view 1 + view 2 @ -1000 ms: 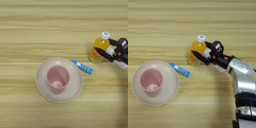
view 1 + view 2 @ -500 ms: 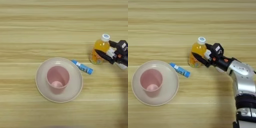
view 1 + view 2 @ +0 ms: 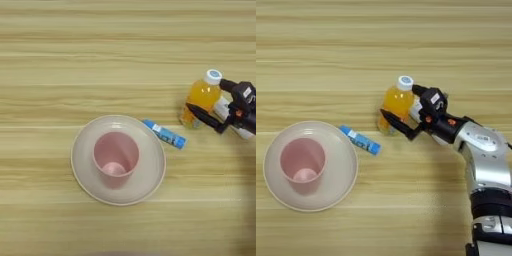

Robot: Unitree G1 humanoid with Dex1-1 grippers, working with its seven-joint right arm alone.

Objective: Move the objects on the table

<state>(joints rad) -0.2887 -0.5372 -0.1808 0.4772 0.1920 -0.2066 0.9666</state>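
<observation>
Orange-juice bottle released upright

The black two-fingered hand (image 3: 402,111) is now spread wide around the small white-capped orange-juice bottle (image 3: 394,105), no longer clamped; the bottle is left standing on the wooden surface (image 3: 100,60).

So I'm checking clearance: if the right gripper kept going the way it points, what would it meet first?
The orange-juice bottle: the right gripper points left with a finger on either side of it. Past the bottle lies the blue stick, though depth is hard to judge.
</observation>
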